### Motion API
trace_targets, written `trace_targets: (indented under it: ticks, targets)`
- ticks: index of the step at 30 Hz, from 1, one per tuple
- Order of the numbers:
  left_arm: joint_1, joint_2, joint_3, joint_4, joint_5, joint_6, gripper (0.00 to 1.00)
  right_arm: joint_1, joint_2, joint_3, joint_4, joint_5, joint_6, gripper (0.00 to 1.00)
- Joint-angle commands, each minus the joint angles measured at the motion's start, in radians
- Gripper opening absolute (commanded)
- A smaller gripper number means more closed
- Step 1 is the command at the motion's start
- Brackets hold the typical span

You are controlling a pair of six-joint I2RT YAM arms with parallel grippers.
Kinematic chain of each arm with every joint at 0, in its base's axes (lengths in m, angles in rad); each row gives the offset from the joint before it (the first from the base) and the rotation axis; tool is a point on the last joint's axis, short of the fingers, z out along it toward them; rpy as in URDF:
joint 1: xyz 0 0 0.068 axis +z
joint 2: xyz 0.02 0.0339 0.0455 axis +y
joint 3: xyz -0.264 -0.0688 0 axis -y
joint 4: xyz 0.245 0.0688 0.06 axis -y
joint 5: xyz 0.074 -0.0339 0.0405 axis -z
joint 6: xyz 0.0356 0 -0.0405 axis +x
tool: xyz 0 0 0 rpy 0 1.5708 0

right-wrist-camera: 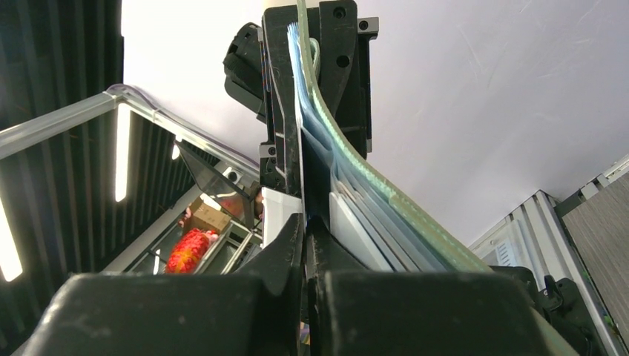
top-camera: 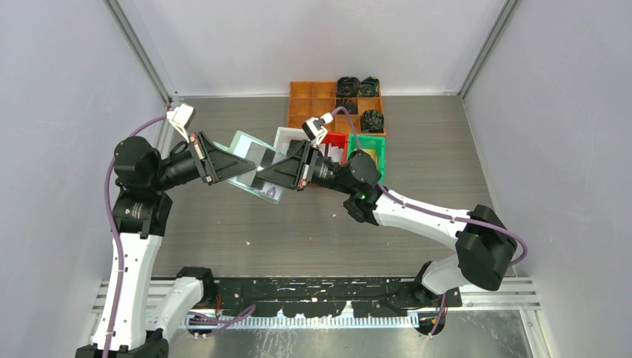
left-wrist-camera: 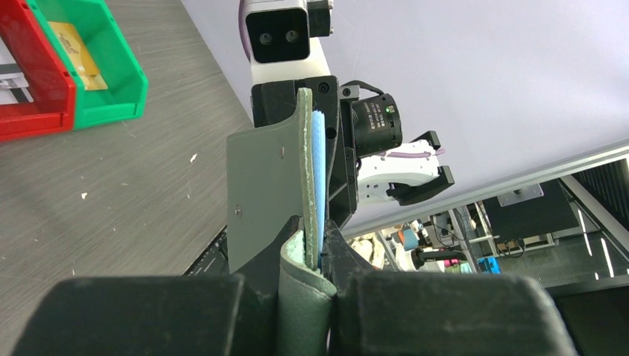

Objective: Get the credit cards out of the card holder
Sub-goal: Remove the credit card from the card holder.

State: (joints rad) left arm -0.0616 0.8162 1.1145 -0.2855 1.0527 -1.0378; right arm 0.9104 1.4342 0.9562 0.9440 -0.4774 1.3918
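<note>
The card holder (top-camera: 247, 159) is a pale sage-green wallet held open in the air between both grippers. My left gripper (top-camera: 227, 161) is shut on its folded edge; in the left wrist view (left-wrist-camera: 315, 248) the green cover (left-wrist-camera: 267, 185) stands upright in the jaws. My right gripper (top-camera: 270, 175) is shut on a thin bluish inner leaf at the opposite edge (right-wrist-camera: 305, 226); I cannot tell whether a card is inside that leaf. White credit cards (right-wrist-camera: 356, 230) sit in the pockets beside the right finger, under the curved green cover (right-wrist-camera: 386, 202).
A white bin (top-camera: 287, 137), a red bin (top-camera: 336, 142) and a green bin (top-camera: 370, 145) stand behind the holder. The green bin (left-wrist-camera: 104, 74) holds a gold-tan card (left-wrist-camera: 74, 48). An orange compartment tray (top-camera: 313, 94) with dark fabric bundles (top-camera: 348, 86) stands at the back.
</note>
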Motion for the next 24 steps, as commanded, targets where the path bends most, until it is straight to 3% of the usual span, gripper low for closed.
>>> trace_targets:
  ticks: [1, 6, 10, 13, 17, 20, 24]
  targets:
    - [0.002, -0.021, 0.05, 0.083, 0.039, -0.026, 0.09, -0.007, -0.058, -0.03, 0.05, 0.035, -0.028, 0.03]
    - [0.001, -0.022, 0.052, 0.084, 0.035, -0.026, 0.09, -0.007, -0.078, -0.046, 0.017, 0.044, -0.049, 0.02]
    - [0.002, -0.025, 0.049, 0.088, 0.03, -0.022, 0.01, -0.007, -0.075, -0.043, 0.006, 0.05, -0.049, 0.04]
    - [0.001, -0.034, 0.043, 0.086, 0.022, -0.013, 0.0, -0.005, -0.055, -0.017, 0.008, 0.056, -0.035, 0.24]
    - [0.002, -0.042, 0.041, 0.082, 0.021, -0.004, 0.0, -0.001, -0.013, 0.033, 0.042, 0.061, -0.003, 0.39]
    - [0.001, -0.048, 0.042, 0.087, 0.022, 0.002, 0.0, -0.001, 0.008, 0.05, 0.072, 0.075, 0.016, 0.39]
    - [0.002, -0.048, 0.048, 0.076, 0.028, 0.012, 0.0, -0.001, 0.017, 0.055, 0.101, 0.095, 0.026, 0.27]
